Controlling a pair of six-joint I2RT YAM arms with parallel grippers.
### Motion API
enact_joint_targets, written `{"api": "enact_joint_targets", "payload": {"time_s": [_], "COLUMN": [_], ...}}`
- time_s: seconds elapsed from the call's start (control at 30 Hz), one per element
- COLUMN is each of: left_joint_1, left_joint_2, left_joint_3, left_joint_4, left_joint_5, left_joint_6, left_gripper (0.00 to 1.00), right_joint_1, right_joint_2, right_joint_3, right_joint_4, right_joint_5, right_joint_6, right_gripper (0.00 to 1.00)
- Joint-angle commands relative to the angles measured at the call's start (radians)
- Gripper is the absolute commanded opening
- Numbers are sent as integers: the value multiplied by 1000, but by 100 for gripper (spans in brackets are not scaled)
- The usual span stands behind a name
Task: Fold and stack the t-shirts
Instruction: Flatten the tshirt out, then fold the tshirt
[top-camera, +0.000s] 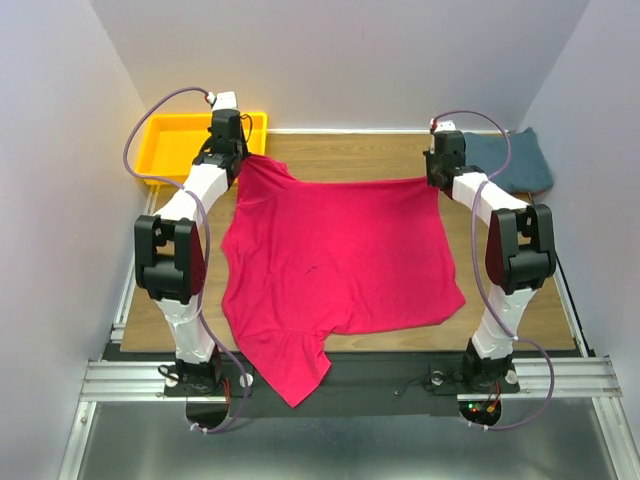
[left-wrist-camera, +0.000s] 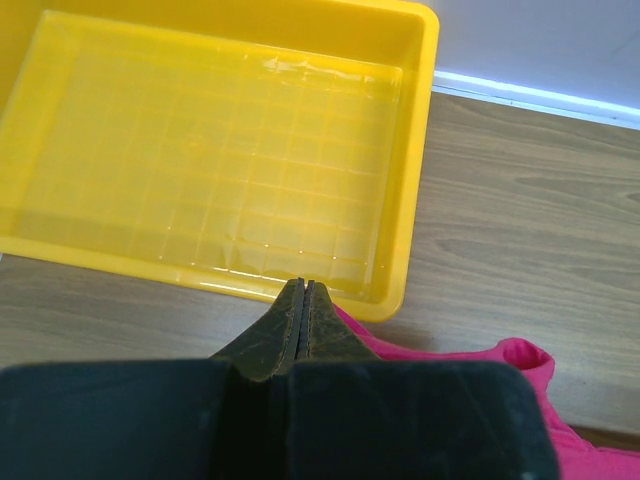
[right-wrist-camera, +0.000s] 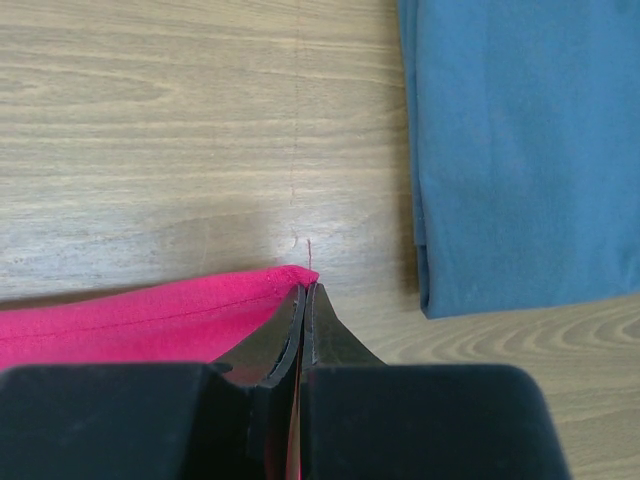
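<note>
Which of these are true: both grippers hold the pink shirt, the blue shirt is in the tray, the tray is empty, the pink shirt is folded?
The left gripper and right gripper both pinch the pink shirt: true.
The blue shirt is in the tray: false; it lies on the table, far right.
The tray is empty: true.
The pink shirt is folded: false; it is spread open, its near part reaching past the table's edge.

Jaws of right gripper (right-wrist-camera: 304, 292) pressed together on the corner edge of crimson-pink t-shirt (right-wrist-camera: 130, 322); cloth running off to the left. Short loose thread sticking up at the pinched corner. Wood-grain table (right-wrist-camera: 180, 120) beneath. Folded teal-blue t-shirt (right-wrist-camera: 520, 150) at upper right, apart from the pink cloth.
</note>
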Motion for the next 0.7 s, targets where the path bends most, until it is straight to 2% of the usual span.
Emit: {"api": "enact_joint_targets", "payload": {"time_s": [0.0,0.27,0.37,0.67], "left_joint_1": [10,16,19,27], "left_joint_2": [-70,-89,-132,-116], "left_joint_3": [19,42,-20,-37], "left_joint_4": [31,-8,55,6], "left_joint_5": [-35,-82,-104,-40], "left_joint_6": [-2,9,24,-43], "left_gripper": [0,0,0,0], "right_joint_1": [-13,-15,-13,-19], "right_joint_2": [-13,27,37,76], "right_joint_3": [56,125,139,116], "right_joint_4": [55,58,60,58], "right_joint_5": [-8,-93,-112,-85], "right_joint_6": [13,37,42,40], "right_gripper": [1,1,1,1]}}
